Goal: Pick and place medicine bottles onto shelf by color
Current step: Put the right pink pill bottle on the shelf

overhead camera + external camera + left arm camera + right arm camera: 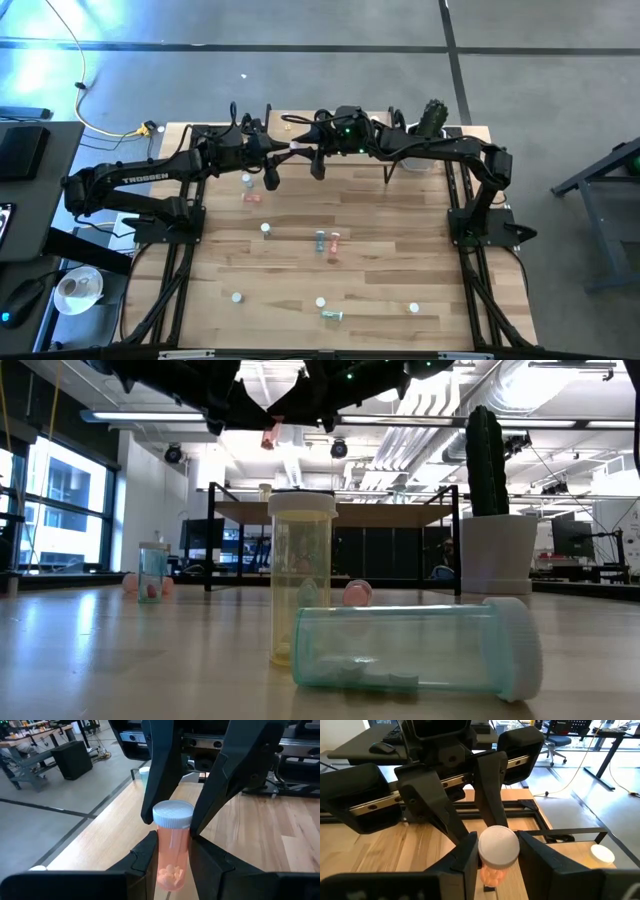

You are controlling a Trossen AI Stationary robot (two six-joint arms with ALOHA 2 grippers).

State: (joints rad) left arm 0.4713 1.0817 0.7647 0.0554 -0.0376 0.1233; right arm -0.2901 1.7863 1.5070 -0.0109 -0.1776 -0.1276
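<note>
High view: both grippers, left [272, 180] and right [318, 170], pinch one pink bottle [171, 845] mid-handover, about eight bottles [328, 242] unshelved.

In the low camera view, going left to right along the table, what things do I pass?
Small teal bottle → upright yellow bottle → green bottle lying on its side → white cactus pot.

Bottle [171, 845] between both claws, above table [400, 250]

Left gripper [170, 857] and right gripper [497, 857] meet mid-air, fingers closed.
</note>
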